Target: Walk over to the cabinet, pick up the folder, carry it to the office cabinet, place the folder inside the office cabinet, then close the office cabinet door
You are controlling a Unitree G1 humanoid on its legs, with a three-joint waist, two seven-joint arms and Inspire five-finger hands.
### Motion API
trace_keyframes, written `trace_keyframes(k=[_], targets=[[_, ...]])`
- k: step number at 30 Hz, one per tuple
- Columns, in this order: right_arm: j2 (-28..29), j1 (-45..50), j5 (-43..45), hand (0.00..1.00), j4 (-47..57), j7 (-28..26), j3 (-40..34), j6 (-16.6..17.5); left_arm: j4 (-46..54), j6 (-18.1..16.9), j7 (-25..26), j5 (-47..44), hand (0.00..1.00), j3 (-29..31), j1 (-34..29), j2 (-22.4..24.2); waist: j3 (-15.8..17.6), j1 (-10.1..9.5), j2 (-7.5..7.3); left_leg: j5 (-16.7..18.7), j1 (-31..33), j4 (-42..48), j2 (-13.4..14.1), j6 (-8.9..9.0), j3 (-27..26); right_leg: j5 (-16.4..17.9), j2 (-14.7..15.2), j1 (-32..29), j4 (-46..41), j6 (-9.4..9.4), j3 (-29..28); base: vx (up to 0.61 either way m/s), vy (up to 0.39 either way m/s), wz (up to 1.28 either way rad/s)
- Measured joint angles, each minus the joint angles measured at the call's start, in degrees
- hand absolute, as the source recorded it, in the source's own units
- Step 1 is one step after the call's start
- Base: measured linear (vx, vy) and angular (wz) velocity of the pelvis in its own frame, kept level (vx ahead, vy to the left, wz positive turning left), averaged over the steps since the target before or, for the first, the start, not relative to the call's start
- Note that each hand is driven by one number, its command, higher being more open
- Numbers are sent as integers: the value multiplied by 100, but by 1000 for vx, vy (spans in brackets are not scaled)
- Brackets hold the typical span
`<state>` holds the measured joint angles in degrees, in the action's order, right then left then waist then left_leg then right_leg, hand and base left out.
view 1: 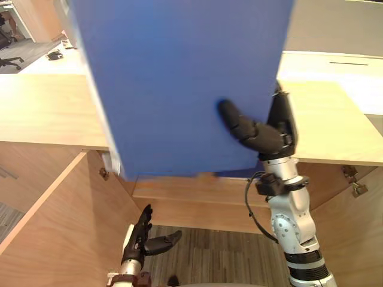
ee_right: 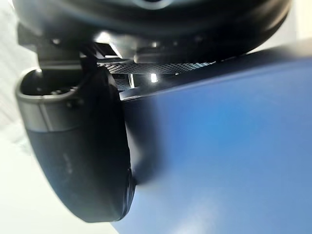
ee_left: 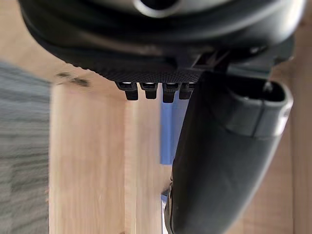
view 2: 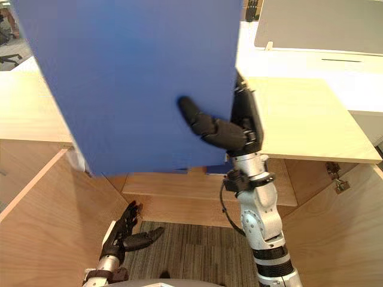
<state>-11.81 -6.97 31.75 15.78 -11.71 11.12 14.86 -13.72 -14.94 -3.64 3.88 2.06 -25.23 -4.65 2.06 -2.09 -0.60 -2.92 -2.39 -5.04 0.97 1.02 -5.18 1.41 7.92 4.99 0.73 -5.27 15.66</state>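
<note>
One hold only: the right robot hand (view 1: 276, 130) pinches the blue folder (view 1: 179, 78) at its right edge, thumb across the near face, fingers behind; the folder stands roughly upright above the front edge of the office cabinet (view 1: 48, 113); likely stiff, light and slick, best gripped mid-edge; the left robot hand (view 1: 143, 236) hangs slack-fingered below.

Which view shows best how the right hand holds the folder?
Right eye view: the right hand pinches the folder at its edge, thumb in front. Left eye view matches; right wrist view shows the thumb close up; left wrist view, a blue sliver.
</note>
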Motion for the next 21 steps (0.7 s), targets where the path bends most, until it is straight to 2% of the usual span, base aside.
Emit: trace_keyframes(k=[5,7,9,10,13,17,19,21], targets=[[-230,40,7,0,-232,-40,604,-12,-1246,24,245,167,100,212,372,-108,184,2,-61,1,97,4,29,1,-170,0,-4,-252,-140,2,-172,-26,3,-19],[-396,5,-152,0,-451,-77,981,-23,-1717,107,321,188,100,172,536,-132,472,1,-101,25,336,166,48,7,-250,14,22,-554,-345,24,-298,-71,15,-18],[-442,-171,-606,0,-529,-99,1081,154,-1953,142,370,186,100,137,714,-143,727,8,-106,127,673,520,56,-16,-257,30,58,-828,-549,47,-321,-111,13,-5],[-552,-567,-882,0,-532,-99,1232,213,-2085,156,410,182,100,123,957,-234,992,12,-73,311,1106,1069,107,-27,-263,61,75,-1130,-800,80,-337,-154,4,-4],[-589,-1066,-1394,0,-1038,36,1629,234,-2449,133,585,179,100,81,1479,-366,1449,-28,15,610,1871,2022,218,-33,-228,251,78,-1745,-1467,115,-350,-195,1,2],[-586,-1398,-2191,0,-2114,322,1693,-38,-2737,142,637,141,100,34,2084,-390,1944,-165,95,730,2846,2691,275,-23,-154,484,202,-2773,-2344,163,-350,-193,15,11],[-667,-1591,-2453,0,-2432,381,1708,-254,-2800,143,642,-31,100,42,2294,-403,2275,-200,152,730,3133,2895,278,-31,-149,524,241,-3096,-2615,182,-379,-202,31,2],[-601,-1742,-2513,0,-2928,646,1592,-478,-2925,139,692,-403,100,67,2500,-385,2317,-206,191,742,3693,3191,285,-52,-146,577,294,-3694,-2973,204,-420,-126,24,1]])
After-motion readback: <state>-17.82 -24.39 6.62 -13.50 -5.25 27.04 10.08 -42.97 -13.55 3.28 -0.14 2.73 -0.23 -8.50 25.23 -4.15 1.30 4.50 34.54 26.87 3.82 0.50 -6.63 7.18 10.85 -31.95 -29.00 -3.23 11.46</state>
